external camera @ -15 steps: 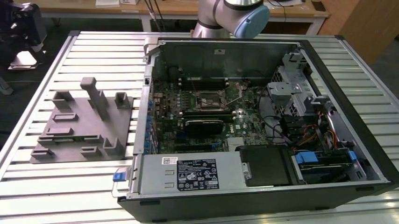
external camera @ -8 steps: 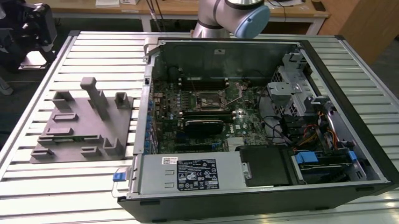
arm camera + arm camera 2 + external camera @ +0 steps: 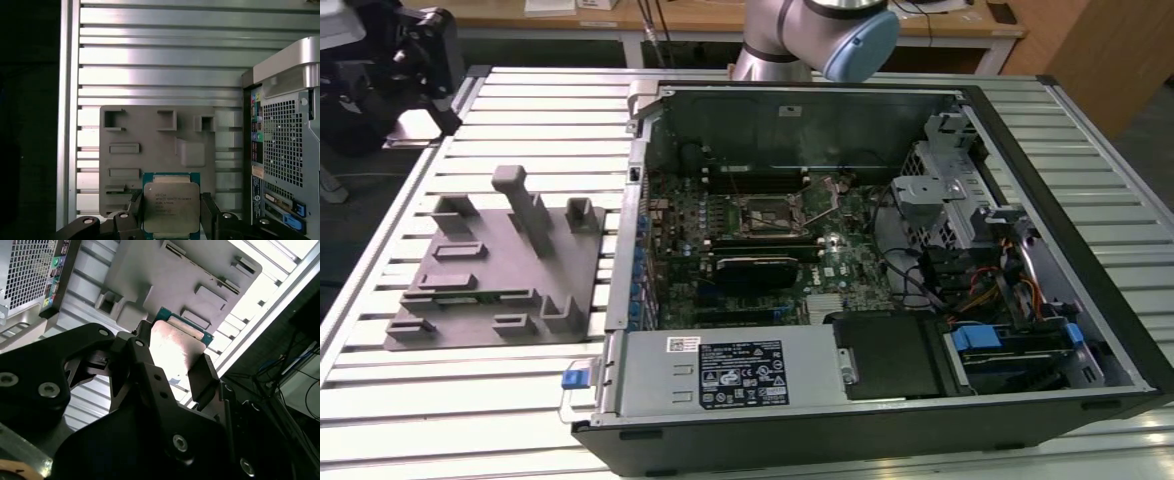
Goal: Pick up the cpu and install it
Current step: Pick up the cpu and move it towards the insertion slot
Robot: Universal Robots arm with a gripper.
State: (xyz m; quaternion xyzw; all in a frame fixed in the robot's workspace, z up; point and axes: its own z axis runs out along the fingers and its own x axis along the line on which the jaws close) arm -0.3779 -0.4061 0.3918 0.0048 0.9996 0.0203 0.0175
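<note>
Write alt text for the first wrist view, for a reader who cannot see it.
The cpu, metal top facing the camera, is clamped between the black jaws of the gripper. Beyond it, the grey fixture lies on the slatted metal table, with the rear panel of the computer case beside it.

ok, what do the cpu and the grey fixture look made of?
cpu: pale silver-grey metal lid, satin, glaring bright in the second wrist view; green edge suggests circuit board.
fixture: even matte grey, blocky pockets, no glare; probably plastic, can't tell moulded or printed.
</note>
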